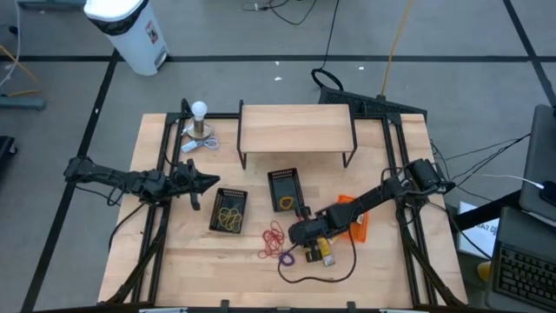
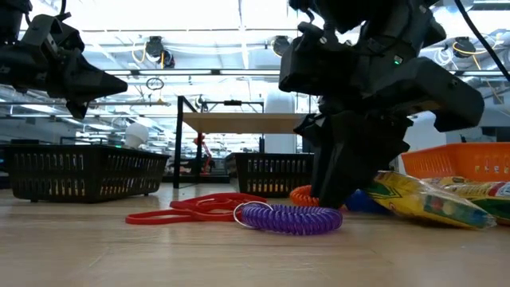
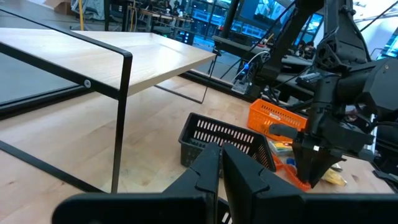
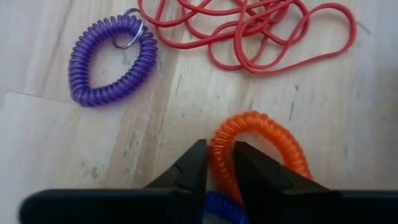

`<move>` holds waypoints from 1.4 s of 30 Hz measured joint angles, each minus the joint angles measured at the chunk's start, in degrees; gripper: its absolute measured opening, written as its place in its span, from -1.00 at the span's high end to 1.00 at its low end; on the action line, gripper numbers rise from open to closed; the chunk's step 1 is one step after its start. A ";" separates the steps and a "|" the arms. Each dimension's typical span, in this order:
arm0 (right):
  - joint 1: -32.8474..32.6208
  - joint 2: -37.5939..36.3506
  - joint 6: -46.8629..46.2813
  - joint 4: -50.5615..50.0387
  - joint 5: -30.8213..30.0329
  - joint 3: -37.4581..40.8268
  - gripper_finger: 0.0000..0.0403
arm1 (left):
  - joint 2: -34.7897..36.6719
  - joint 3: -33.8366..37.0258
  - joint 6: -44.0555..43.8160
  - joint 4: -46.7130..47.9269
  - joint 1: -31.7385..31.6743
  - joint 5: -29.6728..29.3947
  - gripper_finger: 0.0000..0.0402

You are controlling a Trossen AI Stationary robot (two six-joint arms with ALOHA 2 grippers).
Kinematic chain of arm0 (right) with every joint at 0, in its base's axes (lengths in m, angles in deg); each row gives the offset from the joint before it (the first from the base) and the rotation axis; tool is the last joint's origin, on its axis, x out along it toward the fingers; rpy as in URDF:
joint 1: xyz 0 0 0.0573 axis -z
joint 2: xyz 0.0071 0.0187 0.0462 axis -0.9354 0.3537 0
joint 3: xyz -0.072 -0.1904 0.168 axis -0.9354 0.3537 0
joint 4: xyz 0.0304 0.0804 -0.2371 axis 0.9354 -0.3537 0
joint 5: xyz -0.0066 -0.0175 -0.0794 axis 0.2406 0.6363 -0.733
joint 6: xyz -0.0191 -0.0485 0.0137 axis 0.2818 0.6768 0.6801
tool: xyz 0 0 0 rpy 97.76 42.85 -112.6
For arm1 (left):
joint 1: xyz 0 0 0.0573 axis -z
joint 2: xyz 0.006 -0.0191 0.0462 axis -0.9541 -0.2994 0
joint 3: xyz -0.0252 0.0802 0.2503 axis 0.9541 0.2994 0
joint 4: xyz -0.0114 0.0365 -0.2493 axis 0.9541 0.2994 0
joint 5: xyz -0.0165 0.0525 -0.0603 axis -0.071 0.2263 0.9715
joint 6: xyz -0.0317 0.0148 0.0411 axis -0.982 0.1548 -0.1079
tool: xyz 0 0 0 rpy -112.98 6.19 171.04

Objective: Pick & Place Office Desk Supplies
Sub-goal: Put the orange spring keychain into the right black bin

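**Fingers pinching the orange coil: what could slip**

The fingers (image 4: 186, 169) of the right gripper (image 4: 216, 163) are down at the table and have closed onto one side of the orange coil band (image 4: 261, 146), a strand of it caught in the narrow gap between them. The rest of that loop lies flat just ahead of the fingertips, and a blue coil (image 4: 217, 202) shows right under them.

The bite takes in only a thin section of a springy coil, so on a lift it could stretch and snap out, or roll free if the tips ride on the outer turns rather than through them. The blue coil beneath could also be dragged along or pinched by accident.

A little farther ahead of the fingers lie the purple coil band (image 4: 112, 59) with its metal ring, off to one side, and the red rubber bands (image 4: 261, 31) in a loose tangle. They look apart from the orange loop (though only narrowly), so a sideways drag could hook them.

Beyond those, in the high view, stand the black baskets (image 1: 285, 188), the likely destination; a stretched coil could catch a rim. Yellow packets (image 2: 430, 199) lie beside the gripper.

The left gripper (image 3: 221, 167) waits well away, fingers pressed together and empty, near the other basket (image 1: 229, 209).
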State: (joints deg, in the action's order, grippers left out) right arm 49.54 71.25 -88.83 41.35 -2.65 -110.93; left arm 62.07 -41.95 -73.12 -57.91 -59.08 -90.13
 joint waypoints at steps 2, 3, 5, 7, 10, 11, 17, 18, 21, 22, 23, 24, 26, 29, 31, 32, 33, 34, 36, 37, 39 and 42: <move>0.29 1.08 -0.27 0.61 0.35 0.00 0.83 | 0.00 0.00 -0.02 0.00 0.00 0.00 0.90; 0.44 1.20 -0.38 0.84 0.28 -0.02 0.88 | 0.00 0.00 -0.02 0.00 0.00 0.00 0.90; 0.52 0.99 -0.34 1.28 0.30 0.00 0.95 | 0.00 0.00 -0.05 0.00 0.02 0.00 0.90; 0.50 0.21 -0.10 2.42 0.11 0.07 0.95 | 0.00 0.00 -0.09 0.00 0.02 0.00 0.90; 0.44 -2.83 1.25 3.20 -0.29 0.41 0.96 | 0.00 0.00 -0.09 -0.02 0.01 0.00 0.90; 0.30 -4.42 1.94 3.21 -0.43 0.44 0.97 | 0.01 0.00 -0.11 0.00 0.02 0.00 0.90; 0.63 -18.07 6.63 5.68 0.00 2.14 0.99 | 0.00 0.00 -0.09 -0.07 0.00 0.02 0.90; 0.69 -20.82 7.22 6.76 -0.03 2.96 0.99 | 0.02 0.02 -0.09 -0.16 0.02 0.02 0.90; 0.97 -30.08 8.42 11.27 0.32 5.62 0.99 | 0.00 0.07 0.09 -0.31 0.02 0.01 0.90; 1.17 -33.40 8.51 13.48 1.30 7.02 0.99 | 0.01 0.07 0.29 -0.35 0.00 0.00 0.90; 1.33 -36.60 8.36 15.68 1.71 8.97 0.99 | 0.02 0.07 0.37 -0.35 0.02 0.00 0.90; 1.58 -39.86 8.07 17.72 1.83 11.15 0.99 | 0.02 0.07 0.64 -0.35 0.00 -0.07 0.90; 2.35 -46.15 7.08 22.42 1.90 15.97 1.00 | 0.02 0.07 1.31 -0.38 0.00 -0.16 0.90; 3.90 -55.82 4.73 28.31 1.31 24.05 1.00 | 0.02 0.07 1.66 -0.38 0.00 -0.33 0.90; 5.09 -61.36 3.06 32.06 1.37 29.64 1.00 | 0.02 0.07 1.70 -0.41 0.01 -0.39 0.90; 5.72 -63.71 2.21 33.77 1.32 32.57 1.00 | 0.02 0.07 1.73 -0.41 0.00 -0.49 0.90; 6.35 -65.63 1.33 35.76 1.22 35.29 1.00 | 0.00 0.07 1.73 -0.41 0.01 -0.77 0.90; 6.98 -67.36 0.60 37.78 1.11 38.02 1.00 | 0.02 0.07 1.73 -0.41 0.00 -1.21 0.90; 8.19 -70.16 -0.63 41.52 0.89 42.94 1.00 | 0.00 0.07 1.74 -0.41 0.00 -2.20 0.90; 8.94 -71.31 -0.98 43.26 0.92 44.91 1.00 | 0.00 0.07 1.82 -0.41 0.00 -2.75 0.90; 10.39 -73.55 -1.65 45.50 1.19 48.36 1.00 | 0.00 0.07 2.16 -0.48 0.00 -3.91 0.90; 12.83 -76.51 -2.20 46.11 1.11 52.04 1.00 | 0.02 0.07 2.15 -0.48 0.00 -5.56 0.90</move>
State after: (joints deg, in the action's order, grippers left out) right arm 62.38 -5.26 -91.02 87.46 -1.54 -58.88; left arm 62.09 -41.88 -70.97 -58.38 -59.08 -95.69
